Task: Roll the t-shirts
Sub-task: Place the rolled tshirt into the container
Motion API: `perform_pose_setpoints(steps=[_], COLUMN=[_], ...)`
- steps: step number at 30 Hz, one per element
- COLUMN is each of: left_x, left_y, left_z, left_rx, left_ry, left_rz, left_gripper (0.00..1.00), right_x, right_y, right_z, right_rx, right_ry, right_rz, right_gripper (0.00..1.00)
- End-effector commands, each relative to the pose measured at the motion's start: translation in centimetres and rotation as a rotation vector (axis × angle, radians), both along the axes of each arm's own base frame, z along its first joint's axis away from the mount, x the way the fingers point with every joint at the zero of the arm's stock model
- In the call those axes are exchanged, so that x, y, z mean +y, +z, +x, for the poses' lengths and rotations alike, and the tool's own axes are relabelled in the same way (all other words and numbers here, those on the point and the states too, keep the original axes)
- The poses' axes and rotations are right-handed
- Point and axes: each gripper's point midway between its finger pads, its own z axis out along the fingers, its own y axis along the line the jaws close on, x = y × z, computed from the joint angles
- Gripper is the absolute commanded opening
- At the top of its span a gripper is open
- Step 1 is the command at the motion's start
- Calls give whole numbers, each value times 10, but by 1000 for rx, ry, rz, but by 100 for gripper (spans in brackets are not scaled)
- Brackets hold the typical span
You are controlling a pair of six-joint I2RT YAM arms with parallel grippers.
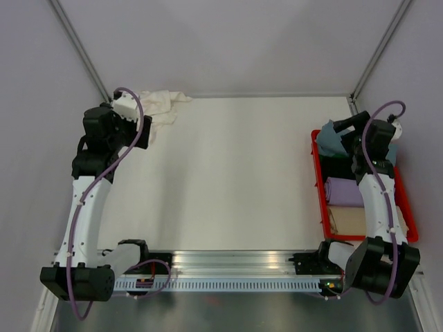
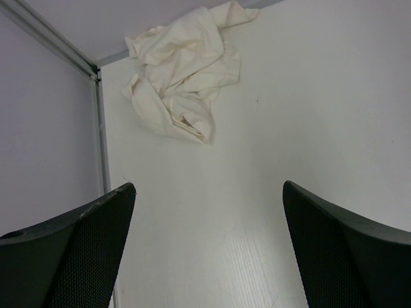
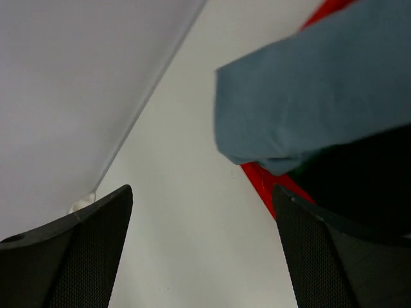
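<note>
Left gripper [image 2: 209, 186]: wide, empty, poised short of cream shirt [image 2: 183, 83], likely for a first pinch;
Cream shirt: crumpled in far left corner of table [image 1: 235, 173], unrolled, probably needing to be spread flat first;
Blue shirt [image 3: 314, 96]: draped over far rim of crate [image 1: 318, 181] at table's right edge, seemingly next in line;
Right gripper [image 3: 202, 189]: wide, empty, just beside blue shirt's hanging fold, apparently lining up a grab;
Lilac roll [image 1: 344, 191]: lying in crate, seemingly finished

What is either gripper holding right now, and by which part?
Nothing. The left gripper is open, short of the cream t-shirt; the right gripper is open, near the blue-grey t-shirt.
</note>
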Motion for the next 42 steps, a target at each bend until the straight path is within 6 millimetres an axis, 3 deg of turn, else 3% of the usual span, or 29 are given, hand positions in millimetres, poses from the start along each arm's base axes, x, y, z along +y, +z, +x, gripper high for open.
perform_pose_setpoints(steps=[1, 3, 5, 9, 12, 14, 17, 21, 24, 27, 28, 32, 34, 39, 42], left_x=[6, 6, 7, 6, 4, 5, 9, 11, 9, 1, -1, -13, -14, -4, -5], left_y=[-3, -5, -4, -7, -8, -8, -11, -33, -50, -66, -62, -61, -67, -70, -71], left_z=[1, 3, 11, 29, 44, 52, 61, 76, 77, 64, 59, 46, 44, 63, 72], left_rx=[20, 44, 66, 98, 110, 116, 125, 188, 247, 313, 300, 277, 287, 236, 240], left_ry=[81, 81, 83, 84, 76, 76, 85, 85, 87, 50, 34, -57, -65, 2, 15], left_rz=[-60, -54, -45, -51, -54, -54, -22, 3, -15, -27, -24, -14, -2, 52, 42], left_gripper=[100, 100, 100, 100, 100, 100, 100, 100, 100, 100, 100, 100, 100, 100, 100], right_x=[-33, -35, -33, -20, -17, -14, -9, -10, -21, -23, -25, -29, -26, -19, -19], right_y=[-24, -28, -44, -90, -98, -90, -94, -114, -119, -115, -102, -87, -87, -128, -119], right_z=[-37, -36, -28, -19, -12, -3, 8, 13, 9, 11, 18, 24, 28, 32, 46], right_rx=[46, 46, 98, 208, 201, 196, 224, 262, 248, 247, 227, 217, 222, 339, 323], right_ry=[-419, -469, -486, -499, -516, -498, -480, -529, -609, -606, -602, -613, -615, -653, -639], right_rz=[229, 295, 351, 484, 509, 483, 483, 522, 520, 506, 495, 485, 518, 577, 533], right_gripper=[95, 95, 95, 96, 96, 96, 96, 96, 97, 98, 98, 98, 98, 98, 98])
